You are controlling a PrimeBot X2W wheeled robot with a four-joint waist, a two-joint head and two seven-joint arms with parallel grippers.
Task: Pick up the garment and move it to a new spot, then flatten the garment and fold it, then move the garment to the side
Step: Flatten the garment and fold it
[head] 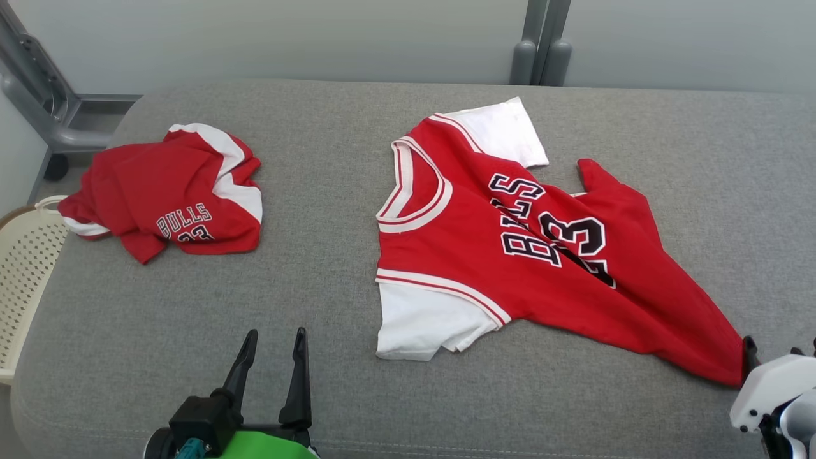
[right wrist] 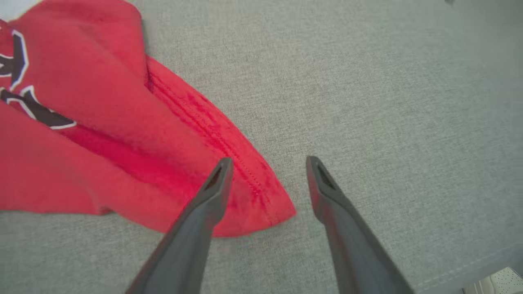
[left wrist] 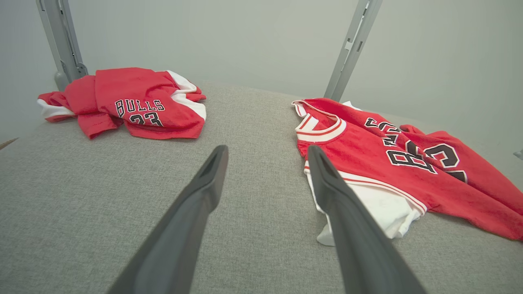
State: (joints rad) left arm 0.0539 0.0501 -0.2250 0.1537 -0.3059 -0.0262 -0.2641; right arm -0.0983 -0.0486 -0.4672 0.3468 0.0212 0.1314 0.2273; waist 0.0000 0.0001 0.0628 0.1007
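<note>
On the grey fabric-covered counter (head: 331, 299), right of centre in the head view, the garment (head: 484, 255) lies face up. It is a red jersey with white sleeves and black "BULLS 23" lettering. Its collar (head: 414, 191) points toward the robot's left and its hem toward the right. One white sleeve (head: 421, 319) lies on the near side and the other (head: 503, 131) on the far side. A diagonal crease runs through the lettering, and the far part of the body is bunched up, so the cloth is not flat.

The right claw (right wrist: 268, 163) sits at the jersey's near right hem corner (right wrist: 261, 204). Its two dark fingers are spread apart and pinch nothing. In the right wrist view one finger (right wrist: 212, 188) is over the red cloth and the other is over bare grey fabric beside it.

The left claw (head: 275, 335) is at the lower left of the head view, also spread wide and empty. It is near the counter's front edge, apart from the jersey's near sleeve.

A second red-and-white garment (head: 166, 191) with the same lettering lies crumpled at the far left, well apart from the jersey. A cream perforated basket (head: 25, 268) stands off the counter's left end. Grey metal frame legs (head: 542, 44) rise behind the counter.
</note>
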